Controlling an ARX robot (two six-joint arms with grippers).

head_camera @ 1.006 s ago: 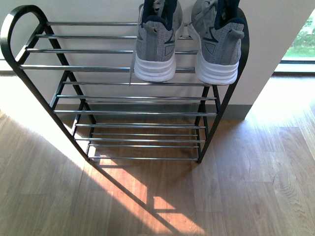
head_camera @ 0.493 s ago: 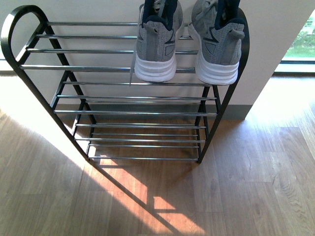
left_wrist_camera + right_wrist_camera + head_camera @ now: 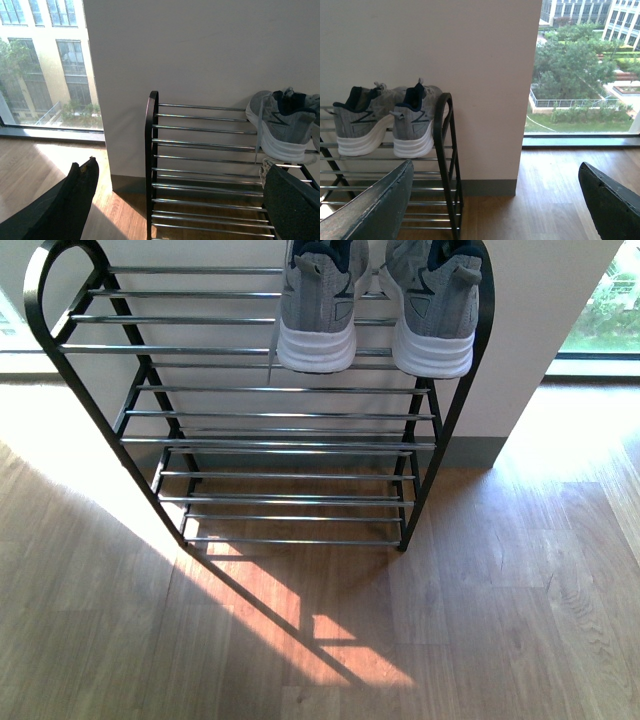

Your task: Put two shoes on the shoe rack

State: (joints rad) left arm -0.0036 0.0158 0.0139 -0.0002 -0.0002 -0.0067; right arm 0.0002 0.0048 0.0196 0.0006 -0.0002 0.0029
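- The shoe rack stands on the wooden floor against the wall. Its lower shelves carry nothing.
- The two shoes sit side by side at the right end of the top shelf, heels toward me. The inner shoe is near mid-shelf, and the outer shoe is just beside the right side frame.
- My judgement is that placement has not begun. The step in hand is to draw clear and find the shoes still to be placed.
- My left hand is spread wide and holds nothing. It is well apart from the shoes.
- My right hand is likewise spread and empty, off the rack's right end.
- Procedure: keep both hands spread, pull straight away from the rack, and avoid sweeping across the shelf bars.
- Caution: both white heels overhang the front bar, so any nudge could tip a shoe off.
- Caution: a lace dangles below the inner shoe. Keep my fingers off it.
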